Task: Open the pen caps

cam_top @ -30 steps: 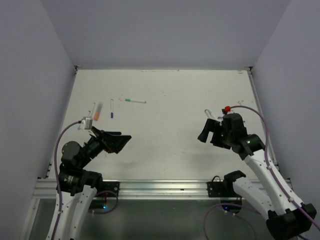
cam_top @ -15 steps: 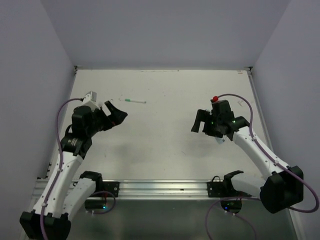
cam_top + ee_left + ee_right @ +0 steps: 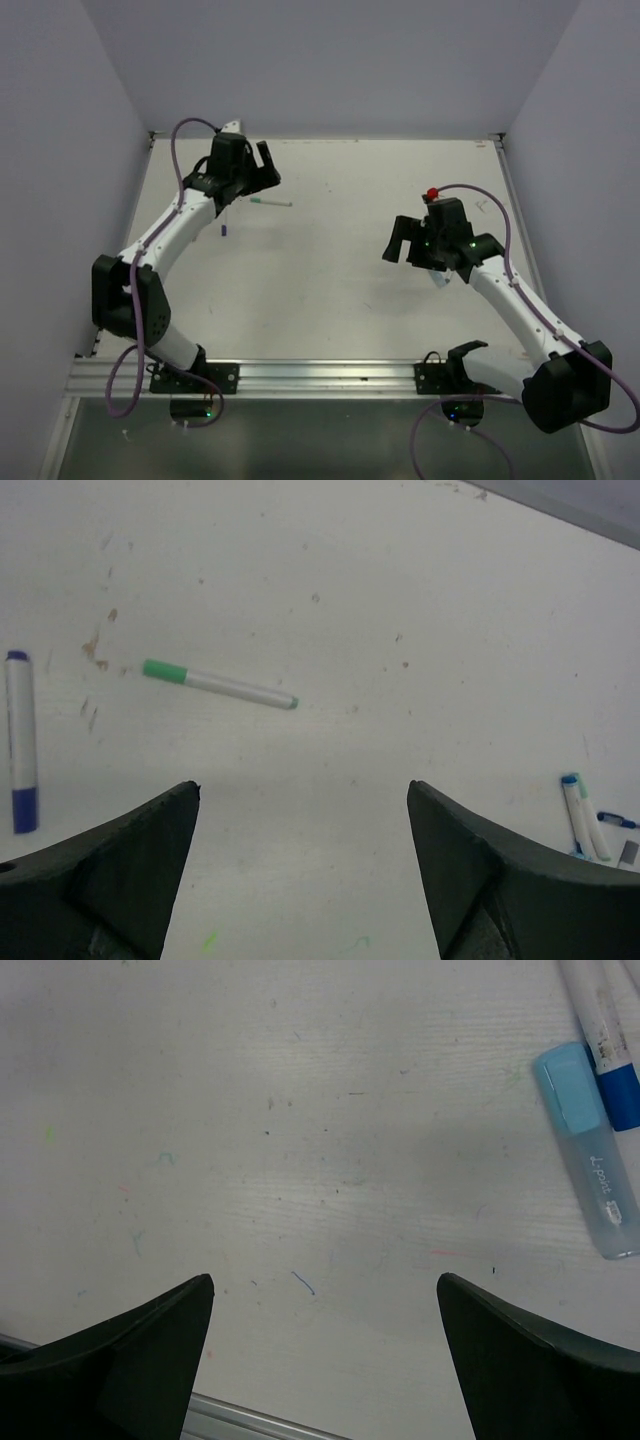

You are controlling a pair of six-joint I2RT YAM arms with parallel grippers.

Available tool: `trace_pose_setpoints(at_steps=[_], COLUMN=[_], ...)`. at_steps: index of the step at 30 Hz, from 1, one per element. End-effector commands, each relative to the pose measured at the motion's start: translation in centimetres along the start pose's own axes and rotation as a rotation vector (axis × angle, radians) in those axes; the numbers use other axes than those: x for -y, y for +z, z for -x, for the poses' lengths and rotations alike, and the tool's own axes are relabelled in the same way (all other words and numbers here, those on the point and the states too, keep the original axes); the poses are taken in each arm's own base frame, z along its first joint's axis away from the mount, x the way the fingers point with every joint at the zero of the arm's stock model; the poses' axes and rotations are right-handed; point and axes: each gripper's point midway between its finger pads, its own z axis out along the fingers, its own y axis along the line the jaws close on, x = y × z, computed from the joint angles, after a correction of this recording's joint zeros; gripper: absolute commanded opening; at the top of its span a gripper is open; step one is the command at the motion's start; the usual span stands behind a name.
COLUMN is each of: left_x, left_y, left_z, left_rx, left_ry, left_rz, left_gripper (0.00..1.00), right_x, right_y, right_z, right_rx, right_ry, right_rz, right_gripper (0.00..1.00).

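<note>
The short green plastic cap (image 3: 165,670) sits on the end of a thin white pen barrel (image 3: 235,688). The pen lies flat on the white worktop (image 3: 400,600), ahead of the left hand (image 3: 302,790) and a little to its left in the wrist view. A dark blue stubby cap (image 3: 24,810) is on the near end of a second white barrel (image 3: 20,730) at the left edge of that view, well apart from the green one. Both caps are on their pens. The left hand hangs over the far left part of the worktop, fingers spread wide and holding nothing.

At the right edge of the right wrist view, a flat light blue cap (image 3: 568,1090) closes a translucent light blue marker (image 3: 608,1205). Just beside it, a mid-blue cap (image 3: 620,1095) sits on a third white barrel (image 3: 590,1010). The right hand (image 3: 325,1280), over the right side of the worktop, is also fully spread, with nothing between its fingers.
</note>
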Motion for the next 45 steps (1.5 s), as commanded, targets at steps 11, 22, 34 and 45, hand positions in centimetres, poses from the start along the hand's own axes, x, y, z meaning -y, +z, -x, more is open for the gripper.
trace_pose_setpoints(at_steps=[11,22,34,45], left_x=[4.8,4.5,1.6,-0.2], left_y=[12.3,17.3,18.3,14.6], left_z=[1.3,-1.8,-7.5,-9.7], left_rx=[-0.078,-0.164,-0.292,-0.343], left_ry=[0.024,0.029,0.02,0.026], left_rz=[-0.095,-0.105,-0.051,-0.019], left_gripper=[0.65,0.56,0.59,0.6], right_x=[-0.2,0.2,-0.1,-0.8], right_y=[-2.5,-3.7,-4.0,-3.8], right_z=[2.1,2.0,2.5,3.1], right_rx=[0.089,0.124,0.149,0.151], right_ry=[-0.069,-0.082,-0.082,-0.076], right_rz=[-0.011,-0.015,-0.004,0.015], right_gripper=[0.99,0.99,0.99,0.99])
